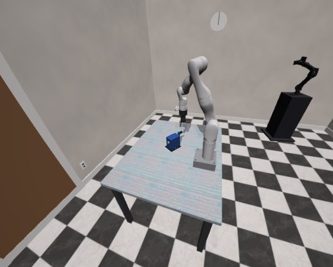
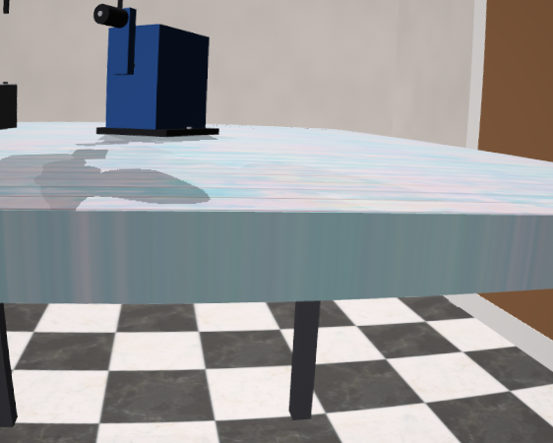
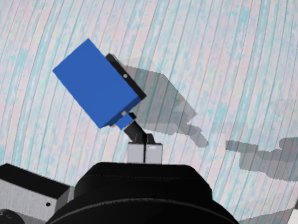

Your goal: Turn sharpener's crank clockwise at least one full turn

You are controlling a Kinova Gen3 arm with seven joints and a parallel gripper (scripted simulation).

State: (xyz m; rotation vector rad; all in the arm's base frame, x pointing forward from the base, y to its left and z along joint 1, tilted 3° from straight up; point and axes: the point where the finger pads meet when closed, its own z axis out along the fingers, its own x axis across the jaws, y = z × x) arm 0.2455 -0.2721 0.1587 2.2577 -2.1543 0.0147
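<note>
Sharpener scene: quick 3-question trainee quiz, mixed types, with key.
1. True or false: the gripper is shut on the crank.
2. In the exterior view, the crank's arm stands: A) level B) upright with its knob at the top C) hanging down.
3. Fill in: the sharpener stands on the ___.

Key
1. False. The fingers are shut on nothing, just above the crank.
2. B
3. table
</note>
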